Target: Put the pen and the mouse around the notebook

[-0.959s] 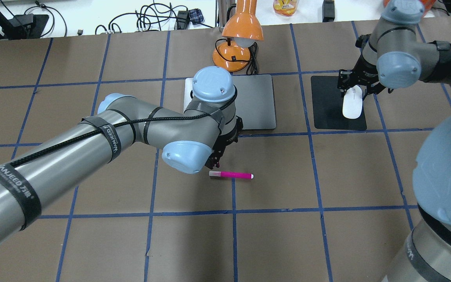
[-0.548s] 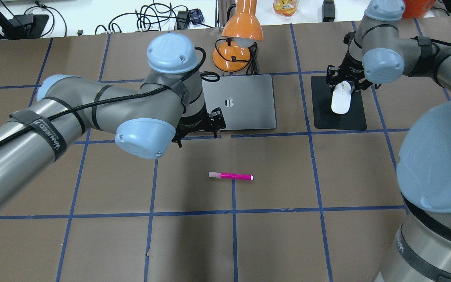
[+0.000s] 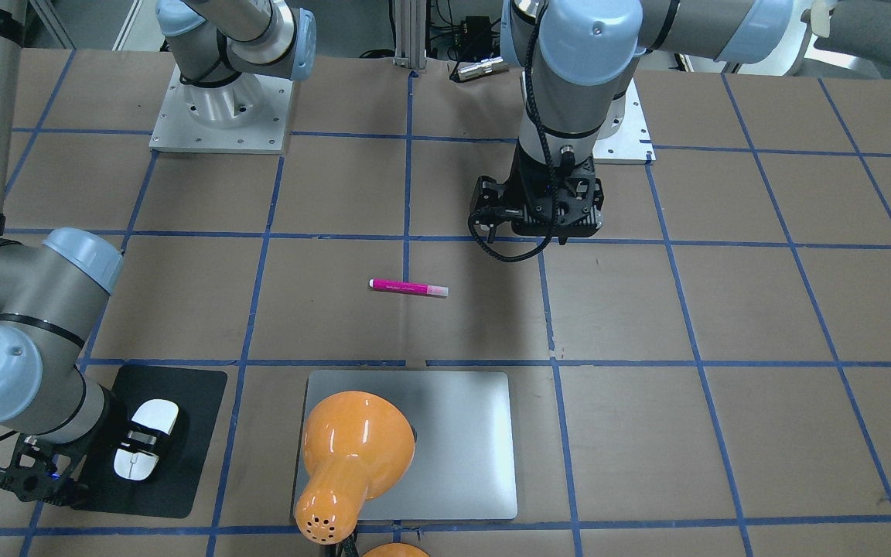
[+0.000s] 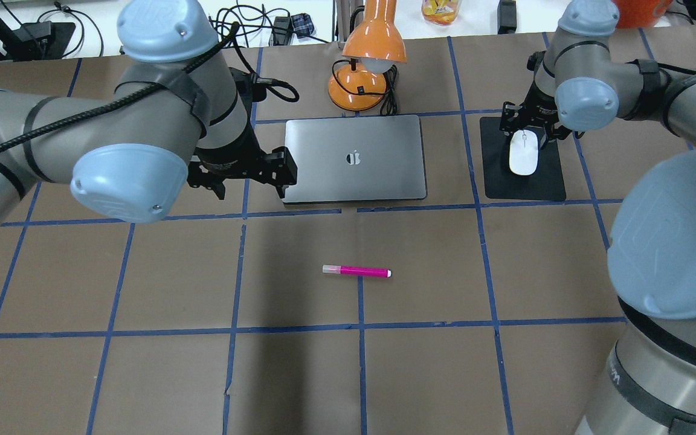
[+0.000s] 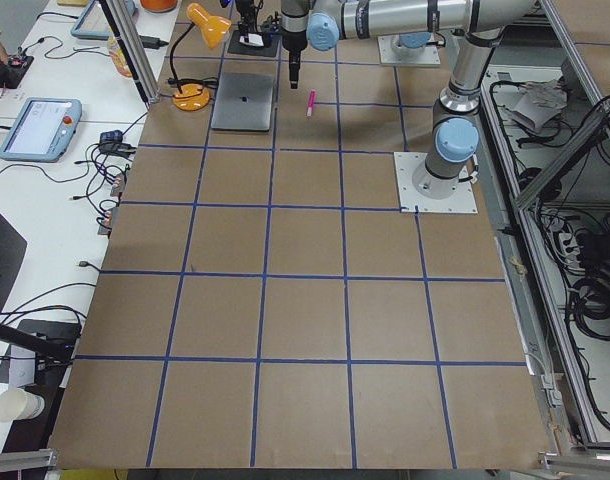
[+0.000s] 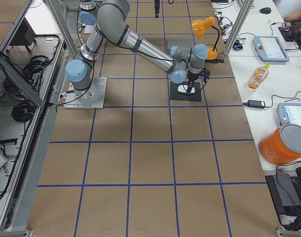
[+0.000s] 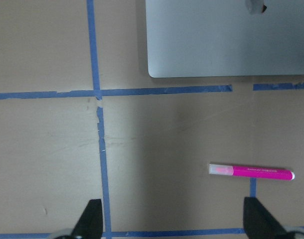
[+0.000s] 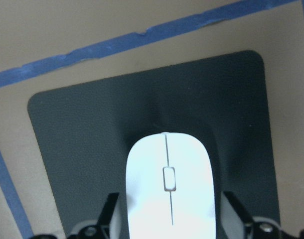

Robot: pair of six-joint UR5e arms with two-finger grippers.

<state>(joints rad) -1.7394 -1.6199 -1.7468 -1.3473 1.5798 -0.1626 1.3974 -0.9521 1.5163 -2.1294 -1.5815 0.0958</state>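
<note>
The magenta pen [image 4: 357, 271] lies alone on the brown table, in front of the silver-grey notebook [image 4: 378, 175]. My left gripper [image 4: 242, 172] hovers by the notebook's front-left corner, open and holding nothing. Its wrist view shows the pen [image 7: 251, 172] off to the right of the wide-spread fingers [image 7: 94, 216]. The white mouse [image 4: 523, 154] rests over the black mat [image 4: 523, 184], right of the notebook. My right gripper [image 8: 172, 219] is opening around the mouse [image 8: 169, 194], one finger just clear of each side. From across the table the mouse [image 3: 155, 418] shows under that gripper [image 3: 140, 445].
An orange desk lamp [image 4: 366, 66] stands just behind the notebook, and its shade [image 3: 353, 456] hides part of the lid in the front-facing view. Blue tape lines grid the table. Cables and a bottle lie beyond the far edge.
My left arm has swung left and back from just above the pen, uncovering the notebook. My right gripper has shifted the mouse slightly left on the mat and turned it straighter.
</note>
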